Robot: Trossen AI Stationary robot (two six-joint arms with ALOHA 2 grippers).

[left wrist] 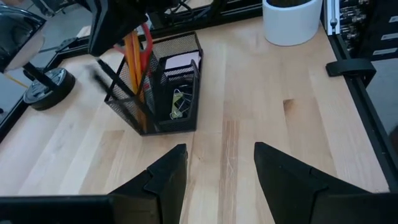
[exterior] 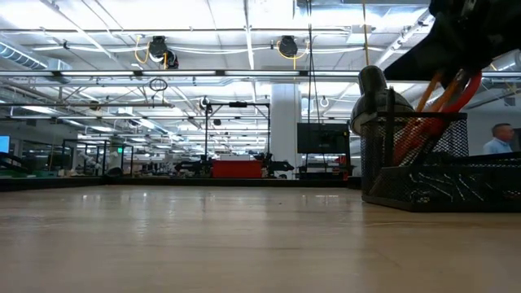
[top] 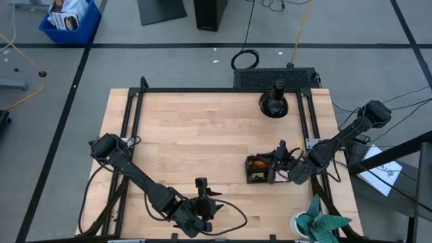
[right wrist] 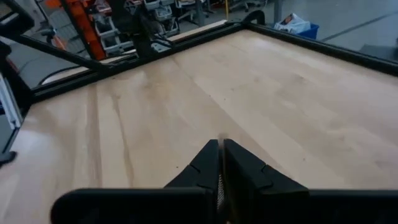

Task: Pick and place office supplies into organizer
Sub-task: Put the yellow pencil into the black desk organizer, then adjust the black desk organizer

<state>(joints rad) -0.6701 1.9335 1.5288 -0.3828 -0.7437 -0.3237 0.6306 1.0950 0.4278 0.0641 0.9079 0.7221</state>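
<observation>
Jaws: left spread, right closed above black mesh organizer holding orange pencils.

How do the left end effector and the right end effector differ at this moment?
The left end effector is open, with a wide gap between its fingers; the right end effector is shut, its fingers pressed together. The left one waits near the table's front edge, apart from the organizer; the right one is at the organizer. Both are dark two-finger types.

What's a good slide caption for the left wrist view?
Open left gripper faces the mesh organizer holding pencils.
</observation>
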